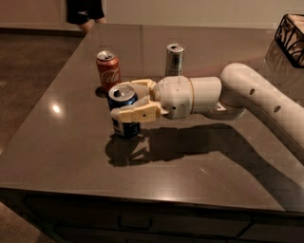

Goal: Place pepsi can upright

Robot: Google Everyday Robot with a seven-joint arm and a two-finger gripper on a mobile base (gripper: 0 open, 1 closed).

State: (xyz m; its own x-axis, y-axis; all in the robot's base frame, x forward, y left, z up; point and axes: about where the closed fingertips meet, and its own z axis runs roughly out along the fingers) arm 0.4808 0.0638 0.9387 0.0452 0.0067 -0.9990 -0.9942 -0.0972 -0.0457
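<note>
The pepsi can is dark blue with a silver top. It is held upright just above the dark table, left of the middle. My gripper reaches in from the right, and its cream fingers are shut around the can's upper half. The can's base looks to be just above the table surface. The white arm stretches back to the right edge.
A red Coca-Cola can stands just behind the pepsi can. A slim silver can stands further back. A dark wire basket sits at the far right corner. A person's legs show beyond the table.
</note>
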